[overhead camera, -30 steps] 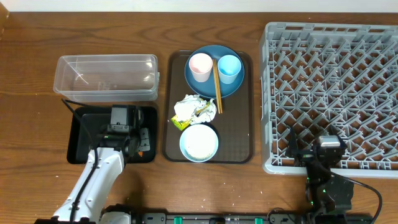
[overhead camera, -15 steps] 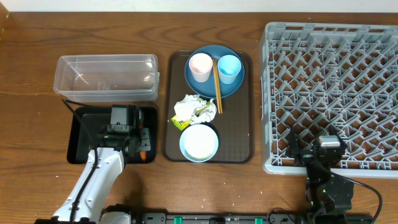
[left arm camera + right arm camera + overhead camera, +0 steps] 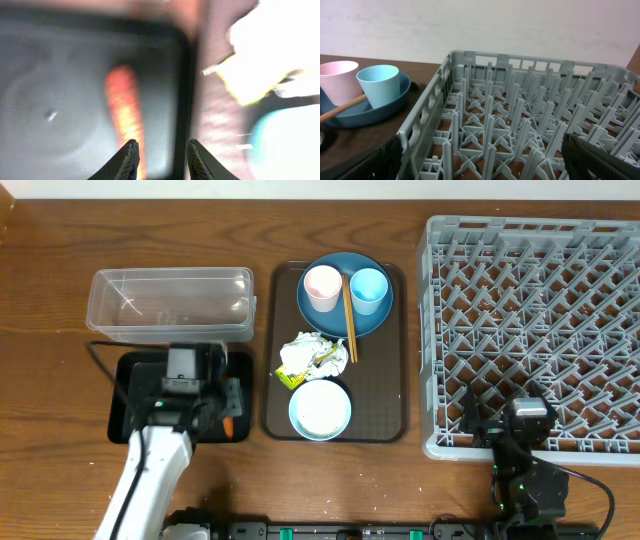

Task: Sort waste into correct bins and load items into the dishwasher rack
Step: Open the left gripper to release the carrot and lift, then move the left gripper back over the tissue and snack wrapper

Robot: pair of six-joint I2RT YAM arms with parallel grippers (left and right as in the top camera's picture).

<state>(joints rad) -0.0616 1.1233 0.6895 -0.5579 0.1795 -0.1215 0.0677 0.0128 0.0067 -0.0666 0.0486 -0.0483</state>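
Showing the left gripper (image 3: 161,150) low over the black tray (image 3: 50,75), jaws slightly apart and gripping nothing. The orange carrot piece (image 3: 122,110) lies loose on the tray floor just ahead of one fingertip, near the tray's wall. The clear tub (image 3: 170,305) stands just behind this tray. The brown serving tray (image 3: 385,380) carries the crumpled wrapper (image 3: 312,358), the light-blue bowl (image 3: 320,409) and the dark-blue plate (image 3: 325,320). On the plate are the pink cup (image 3: 322,285), the light-blue cup (image 3: 368,288) and the chopsticks (image 3: 350,320). The right gripper (image 3: 482,152), jaws wide apart and empty, hangs at the near edge of the grey rack (image 3: 530,320).
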